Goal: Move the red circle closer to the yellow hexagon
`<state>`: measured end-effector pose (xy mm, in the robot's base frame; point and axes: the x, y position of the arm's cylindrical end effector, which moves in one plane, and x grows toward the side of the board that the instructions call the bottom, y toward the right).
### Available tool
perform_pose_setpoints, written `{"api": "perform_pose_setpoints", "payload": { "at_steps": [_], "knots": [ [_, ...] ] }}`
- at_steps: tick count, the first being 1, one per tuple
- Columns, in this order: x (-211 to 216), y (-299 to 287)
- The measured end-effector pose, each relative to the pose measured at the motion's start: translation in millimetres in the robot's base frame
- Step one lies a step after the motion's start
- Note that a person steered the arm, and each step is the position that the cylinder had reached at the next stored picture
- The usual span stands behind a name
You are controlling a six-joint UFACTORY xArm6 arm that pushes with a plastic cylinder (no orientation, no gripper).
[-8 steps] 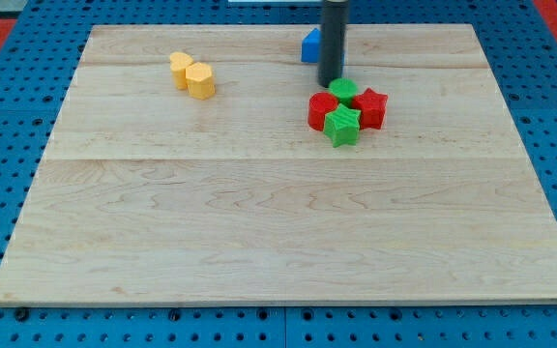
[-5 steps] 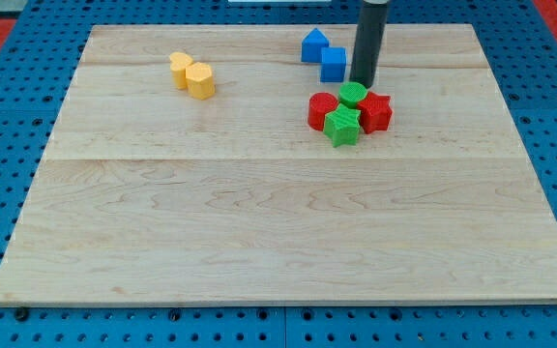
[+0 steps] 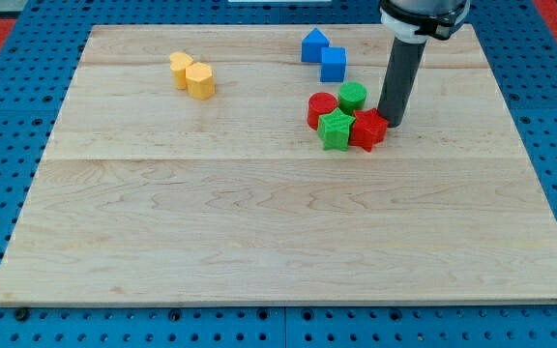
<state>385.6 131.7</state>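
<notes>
The red circle [image 3: 321, 107] sits at the left of a tight cluster in the upper middle of the board, touching a green star [image 3: 336, 130] and a green circle [image 3: 353, 96]. A red star-like block [image 3: 368, 130] is at the cluster's right. The yellow hexagon [image 3: 200, 80] lies far to the left, touching another yellow block [image 3: 180, 68]. My tip [image 3: 392, 123] rests just right of the red star-like block, touching or almost touching it, on the far side of the cluster from the red circle.
Two blue blocks [image 3: 314, 44] [image 3: 333, 64] lie above the cluster near the board's top edge. The wooden board [image 3: 259, 232] is bordered by a blue pegboard surface.
My tip moved from above the cluster's left to its right side and lower down. The red star-like block and green star shifted slightly down and left.
</notes>
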Motion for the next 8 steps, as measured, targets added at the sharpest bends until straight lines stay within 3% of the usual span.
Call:
{"api": "perform_pose_setpoints", "payload": {
  "at_steps": [3,6,7,8],
  "knots": [
    [-29.1,-126.8],
    [-13.5,-106.6],
    [-13.5,-115.4],
    [-13.5,-162.6]
  ]
}}
